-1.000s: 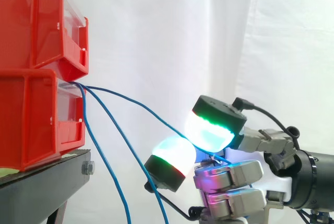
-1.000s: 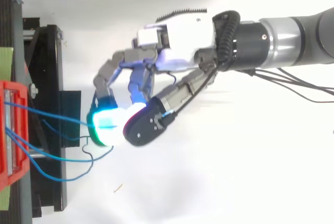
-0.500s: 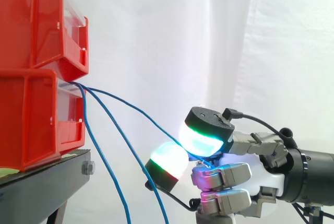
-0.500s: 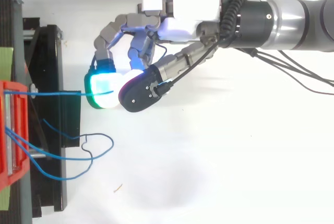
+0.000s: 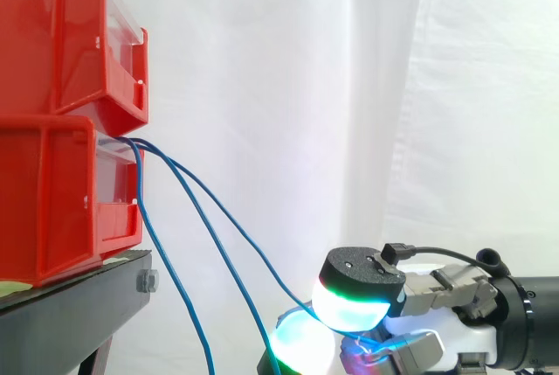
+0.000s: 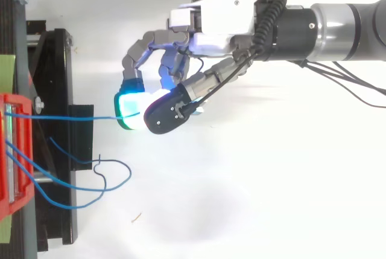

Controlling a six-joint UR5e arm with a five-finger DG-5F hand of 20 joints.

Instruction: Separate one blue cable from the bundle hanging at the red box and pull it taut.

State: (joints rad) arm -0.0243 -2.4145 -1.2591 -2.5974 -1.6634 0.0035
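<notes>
Two red bins [image 5: 61, 121] are stacked on a black stand [image 5: 79, 301] at the left. Several thin blue cables come out of the lower bin's front [image 6: 12, 156]. One blue cable [image 5: 236, 235] runs in a nearly straight line from the bin down to my hand [image 6: 211, 20], which is low at the right in the side view. The hand is shut on that cable [image 6: 66, 116], pinching it between two glowing fingertips [image 5: 349, 309]. The other cables [image 5: 170, 274] hang down slack, and from above they form loose loops [image 6: 102, 177] beside the stand.
A white curtain [image 5: 349, 86] hangs behind everything. The black stand's edge [image 6: 60, 90] lies just left of the hand in the top view. The arm [image 6: 344, 26] comes in from the right.
The hand has dropped lower in the side view and drawn back a little from the bins. The pinched cable now slopes down more steeply and lies straighter, apart from the slack loops.
</notes>
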